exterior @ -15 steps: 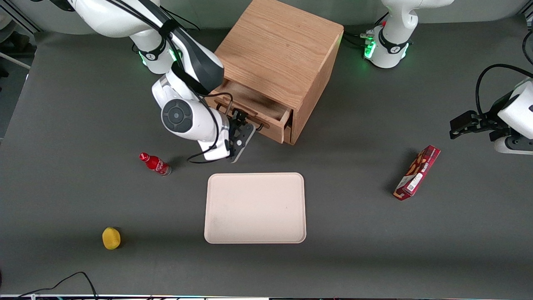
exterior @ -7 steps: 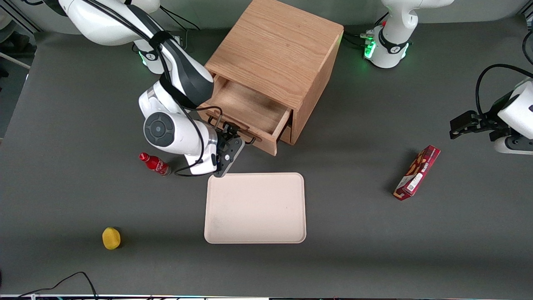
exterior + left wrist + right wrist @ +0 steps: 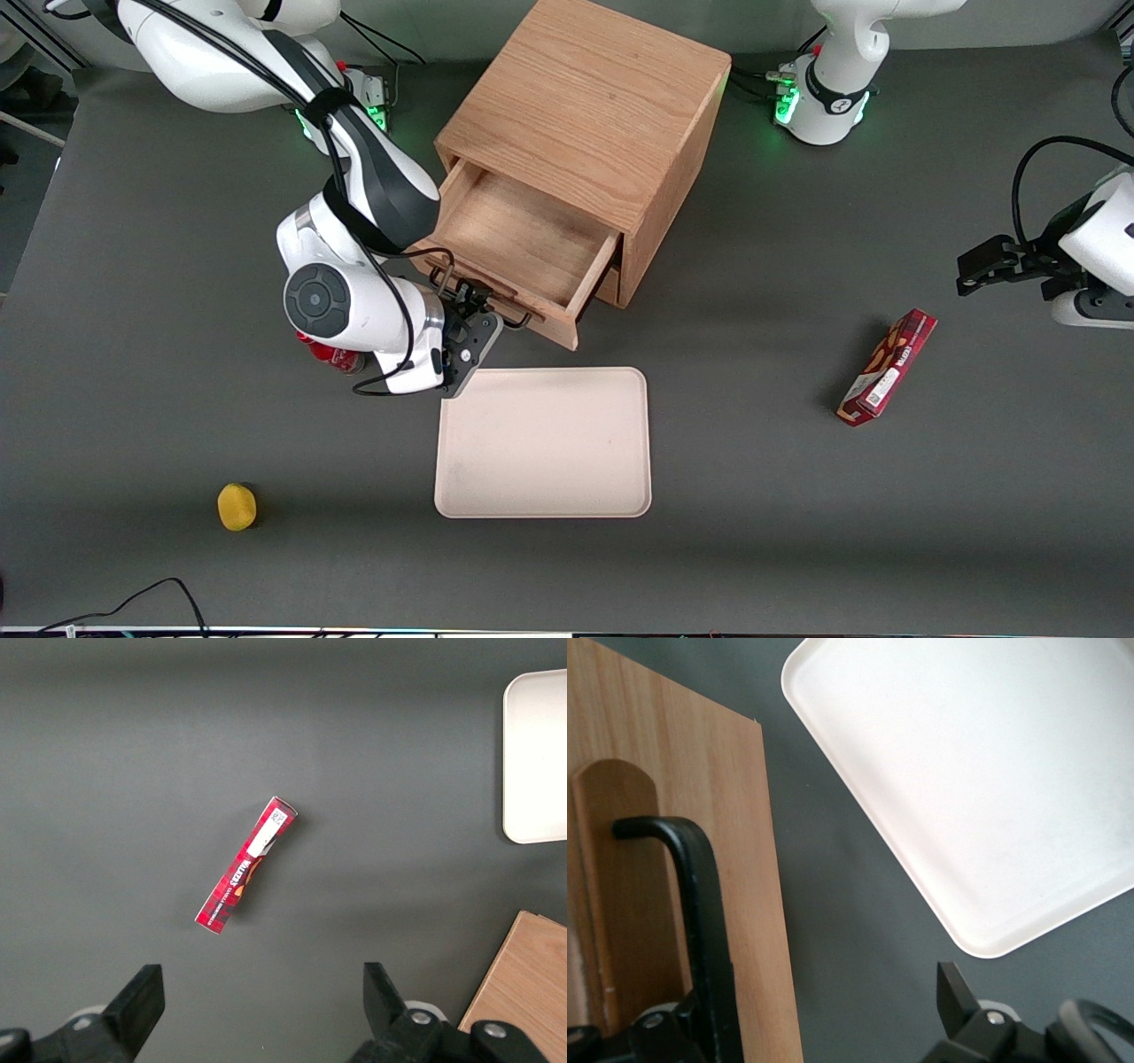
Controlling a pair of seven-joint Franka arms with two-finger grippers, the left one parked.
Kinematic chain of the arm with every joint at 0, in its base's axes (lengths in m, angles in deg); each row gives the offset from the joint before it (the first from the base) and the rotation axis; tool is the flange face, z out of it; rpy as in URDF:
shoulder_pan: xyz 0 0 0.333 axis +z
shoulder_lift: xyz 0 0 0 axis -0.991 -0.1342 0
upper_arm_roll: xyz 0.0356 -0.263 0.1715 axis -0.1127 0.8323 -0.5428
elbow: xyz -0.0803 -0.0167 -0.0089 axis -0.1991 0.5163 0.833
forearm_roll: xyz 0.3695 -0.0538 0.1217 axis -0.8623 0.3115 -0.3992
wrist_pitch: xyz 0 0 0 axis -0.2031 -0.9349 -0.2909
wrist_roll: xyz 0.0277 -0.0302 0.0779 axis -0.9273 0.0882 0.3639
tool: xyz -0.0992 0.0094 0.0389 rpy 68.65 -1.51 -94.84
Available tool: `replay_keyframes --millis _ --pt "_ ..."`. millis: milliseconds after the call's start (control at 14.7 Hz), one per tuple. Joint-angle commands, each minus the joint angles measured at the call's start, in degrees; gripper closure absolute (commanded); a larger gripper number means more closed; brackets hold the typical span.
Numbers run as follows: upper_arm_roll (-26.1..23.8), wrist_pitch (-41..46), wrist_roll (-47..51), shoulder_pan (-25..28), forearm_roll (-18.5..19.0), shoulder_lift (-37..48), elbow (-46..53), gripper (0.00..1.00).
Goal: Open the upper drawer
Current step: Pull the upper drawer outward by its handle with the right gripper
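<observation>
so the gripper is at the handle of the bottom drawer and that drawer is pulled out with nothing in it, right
Not quite: it is the upper drawer, not the bottom one. The front view shows the gripper at that drawer's black handle, the drawer pulled out of the cabinet with nothing in it.

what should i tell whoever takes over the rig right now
Gripper: at the black handle of the upper drawer, in front of the oak cabinet.
Drawer: pulled well out, inside bare, its front nearing the beige tray.
Done: drawer mostly open.
Left: probably finish the pull if more travel is wanted, then let go and back the arm away.
</observation>
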Motion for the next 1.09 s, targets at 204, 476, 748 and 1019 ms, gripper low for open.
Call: replay_keyframes --millis 204,476,748,1019 --pt "1.6 2.2 -1.5 -0.5 2.0 -3.9 5.7 0.0" --pt "2.0 4.2 -2.0 -0.5 2.2 -4.7 8.0 0.0" --pt "3.4 6.8 -2.5 -0.5 2.4 -6.0 11.7 0.0" --pt "4.3 7.2 -3.1 -0.5 2.5 -6.5 12.9 0.0"
